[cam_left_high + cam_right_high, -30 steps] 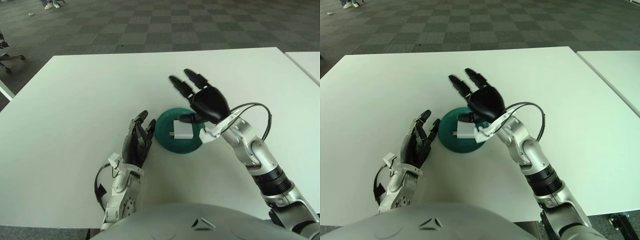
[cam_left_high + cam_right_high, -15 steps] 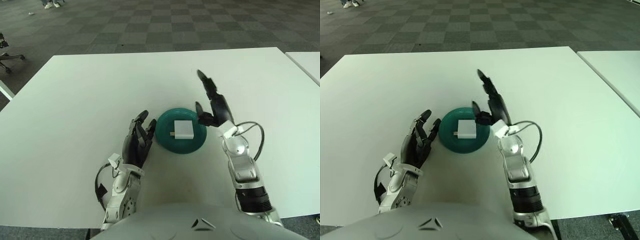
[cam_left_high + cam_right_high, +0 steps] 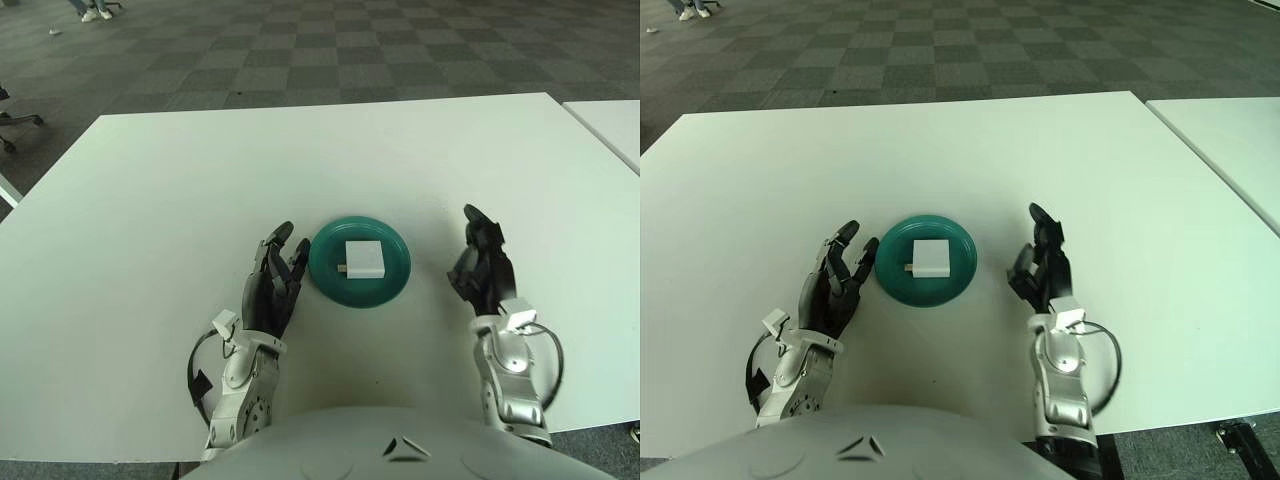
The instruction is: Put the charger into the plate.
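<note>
White table (image 3: 150, 200) bears the charger (image 3: 366, 259) in the plate (image 3: 327, 268), between open, empty left hand (image 3: 274, 288) and right hand (image 3: 483, 272)

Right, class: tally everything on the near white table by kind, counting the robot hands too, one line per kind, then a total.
Green plate: 1
White charger, lying in the plate: 1
Robot hands, left robot hand and right robot hand, both open on either side of the plate: 2
Total: 4
</note>
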Controlling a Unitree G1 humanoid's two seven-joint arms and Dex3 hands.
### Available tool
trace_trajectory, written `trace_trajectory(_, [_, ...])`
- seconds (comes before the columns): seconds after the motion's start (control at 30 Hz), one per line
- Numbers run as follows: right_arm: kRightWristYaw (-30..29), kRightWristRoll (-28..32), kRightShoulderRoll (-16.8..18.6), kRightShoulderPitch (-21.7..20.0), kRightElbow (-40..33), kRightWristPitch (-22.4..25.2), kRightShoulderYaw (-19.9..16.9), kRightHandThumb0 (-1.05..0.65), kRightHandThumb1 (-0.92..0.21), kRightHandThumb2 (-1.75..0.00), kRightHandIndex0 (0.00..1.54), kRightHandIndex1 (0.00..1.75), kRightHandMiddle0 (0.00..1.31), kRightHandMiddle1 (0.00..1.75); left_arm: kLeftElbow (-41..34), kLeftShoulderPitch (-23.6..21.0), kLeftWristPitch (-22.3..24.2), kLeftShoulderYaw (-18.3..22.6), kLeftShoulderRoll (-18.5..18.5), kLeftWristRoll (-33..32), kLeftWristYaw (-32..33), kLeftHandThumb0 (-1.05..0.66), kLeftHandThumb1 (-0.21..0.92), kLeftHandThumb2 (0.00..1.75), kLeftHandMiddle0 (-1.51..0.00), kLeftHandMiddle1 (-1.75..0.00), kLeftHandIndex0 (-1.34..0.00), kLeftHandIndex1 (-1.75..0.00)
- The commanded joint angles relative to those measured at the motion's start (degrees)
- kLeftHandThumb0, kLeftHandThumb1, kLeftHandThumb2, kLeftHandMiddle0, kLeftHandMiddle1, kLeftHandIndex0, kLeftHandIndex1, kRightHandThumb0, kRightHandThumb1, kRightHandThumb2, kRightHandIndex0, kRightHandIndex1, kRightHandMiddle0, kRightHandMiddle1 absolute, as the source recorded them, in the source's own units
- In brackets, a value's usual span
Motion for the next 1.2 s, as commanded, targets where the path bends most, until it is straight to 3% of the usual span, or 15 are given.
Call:
trace_trajectory(0.0, [0.5, 0.3, 0.0, -1.2, 2.6, -2.8, 0.3, -1.02, -0.92, -1.05, 0.03, 0.00, 0.00, 0.63, 2.2, 2.3, 2.5, 0.8, -1.4, -0.8, 0.0, -0.78, 0.92, 0.90, -0.43, 0.00, 0.00, -0.80])
trace_trajectory(0.63, [0.5, 0.8, -1.8, -2.7, 11.4, -10.6, -1.6, -1.05, -0.92, -0.98, 0.06, 0.01, 0.00, 0.60, 2.9, 2.3, 3.1, 3.9, -0.6, -2.1, -3.0, -0.78, 0.92, 0.90, -0.43, 0.00, 0.00, -0.80])
trace_trajectory(1.17, [0.0, -1.6, -0.6, -4.4, 16.8, -11.7, 2.0, -1.05, -0.92, -0.96, 0.08, 0.01, 0.00, 0.51, 5.3, 1.0, 3.0, 5.8, -1.4, -1.7, -4.8, -0.78, 0.92, 0.90, -0.43, 0.00, 0.00, -0.80])
